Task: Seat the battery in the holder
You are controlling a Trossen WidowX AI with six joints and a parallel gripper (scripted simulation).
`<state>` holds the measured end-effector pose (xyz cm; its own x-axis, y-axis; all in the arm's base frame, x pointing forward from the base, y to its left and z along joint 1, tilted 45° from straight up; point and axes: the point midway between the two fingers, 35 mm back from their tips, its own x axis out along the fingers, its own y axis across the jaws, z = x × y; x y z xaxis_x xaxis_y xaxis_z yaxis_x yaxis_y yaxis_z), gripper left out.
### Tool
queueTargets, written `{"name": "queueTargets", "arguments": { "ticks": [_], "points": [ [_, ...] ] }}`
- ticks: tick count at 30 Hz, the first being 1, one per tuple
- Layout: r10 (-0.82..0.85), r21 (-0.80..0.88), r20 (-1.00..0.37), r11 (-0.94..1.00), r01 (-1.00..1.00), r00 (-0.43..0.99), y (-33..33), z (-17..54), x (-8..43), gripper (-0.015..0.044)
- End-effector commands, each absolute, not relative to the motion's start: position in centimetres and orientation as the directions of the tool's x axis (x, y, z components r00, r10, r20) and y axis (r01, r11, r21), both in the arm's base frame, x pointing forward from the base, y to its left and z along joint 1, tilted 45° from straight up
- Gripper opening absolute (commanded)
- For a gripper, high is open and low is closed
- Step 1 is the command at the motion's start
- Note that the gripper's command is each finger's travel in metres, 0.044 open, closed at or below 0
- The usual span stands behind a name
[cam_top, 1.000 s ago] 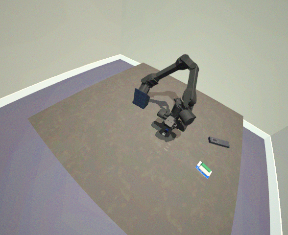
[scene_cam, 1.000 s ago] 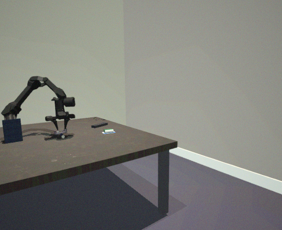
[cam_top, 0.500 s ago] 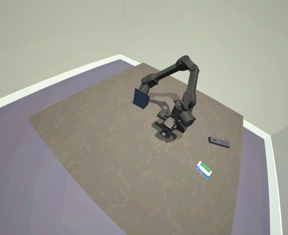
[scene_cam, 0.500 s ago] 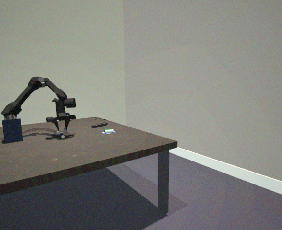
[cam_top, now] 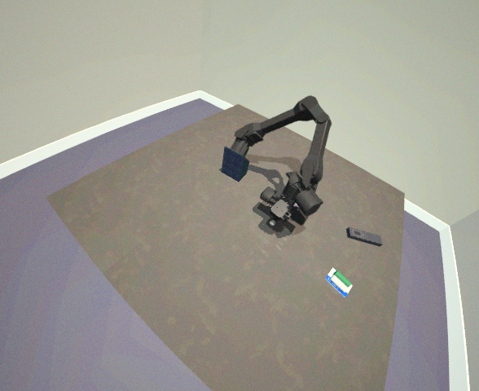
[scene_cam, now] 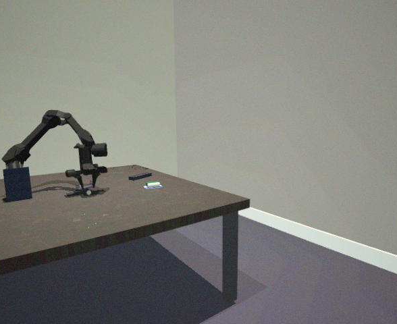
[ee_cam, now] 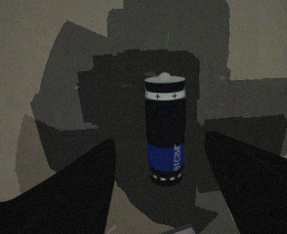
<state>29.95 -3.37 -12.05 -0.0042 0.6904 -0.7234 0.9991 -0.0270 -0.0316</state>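
Observation:
The black and blue battery (cam_top: 272,222) (scene_cam: 88,192) (ee_cam: 165,127) lies on its side on the table, outside the holder. In the wrist view its terminal end points to the top and its flat end to the bottom. My gripper (scene_cam: 88,188) (ee_cam: 161,143) is open and points down over the battery, one finger on each side with a gap between each finger and the battery. The pale purple-grey holder (scene_cam: 77,187) (ee_cam: 184,230) is close by; only a corner shows at the bottom of the wrist view. The spring and lip cannot be made out.
A dark remote-like bar (cam_top: 364,236) (scene_cam: 140,176) lies on the table. Near it is a blue and white flat piece (cam_top: 336,287) (scene_cam: 152,184) with a green and white roll on it. My arm's base stands at a dark blue block (cam_top: 235,164) (scene_cam: 17,183).

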Motion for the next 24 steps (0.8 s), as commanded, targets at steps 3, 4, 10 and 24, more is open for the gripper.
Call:
{"name": "queueTargets", "arguments": {
  "ticks": [3,4,10,24],
  "points": [
    [0.698,-0.045,-0.716,-0.029,0.999,-0.012,-2.36,-13.02,29.56,0.0231],
    [0.698,-0.045,-0.716,-0.029,0.999,-0.012,-2.25,-13.13,29.55,0.0231],
    [0.698,-0.045,-0.716,-0.029,0.999,-0.012,-1.85,-13.50,29.50,0.0205],
    [0.698,-0.045,-0.716,-0.029,0.999,-0.012,-1.85,-13.50,29.50,0.0069]
  ]
}}
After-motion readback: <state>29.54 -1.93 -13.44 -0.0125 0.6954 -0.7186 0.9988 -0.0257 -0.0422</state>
